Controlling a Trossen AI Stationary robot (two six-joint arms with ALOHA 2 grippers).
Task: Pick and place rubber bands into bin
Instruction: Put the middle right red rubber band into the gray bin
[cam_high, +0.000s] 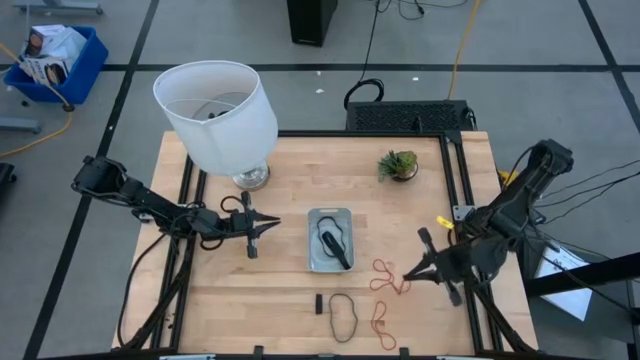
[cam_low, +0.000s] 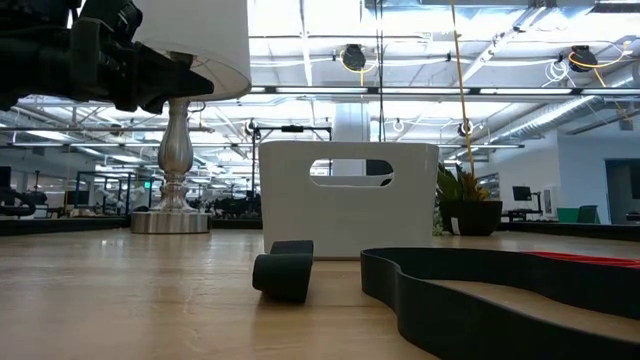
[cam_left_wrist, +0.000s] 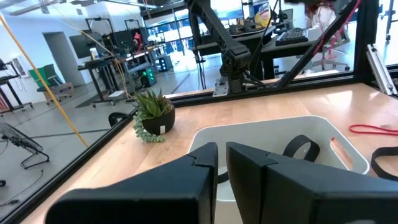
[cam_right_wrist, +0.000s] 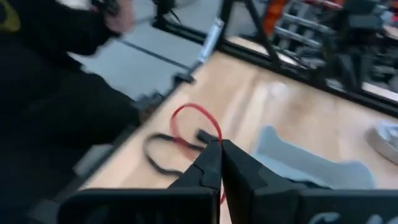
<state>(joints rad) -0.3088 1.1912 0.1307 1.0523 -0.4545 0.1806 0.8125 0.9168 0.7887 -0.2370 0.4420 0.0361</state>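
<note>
Red bands (cam_high: 388, 276) look light and floppy, best pinched on one strand, with one hanging from the shut right hand (cam_high: 408, 274).

This is a big robot lab or workshop, not a home. Around the wooden table (cam_high: 290, 290) the floor is grey with dark tape lines. Beyond the table the low view shows a wide open hall with long ceiling lights (cam_low: 420, 45), pipes and rows of desks with screens (cam_low: 520, 193). Past the table's far edge stand metal stands and more black robot arms (cam_left_wrist: 227, 46). A yellow cable (cam_high: 462, 40) runs over the floor behind the table.
</note>
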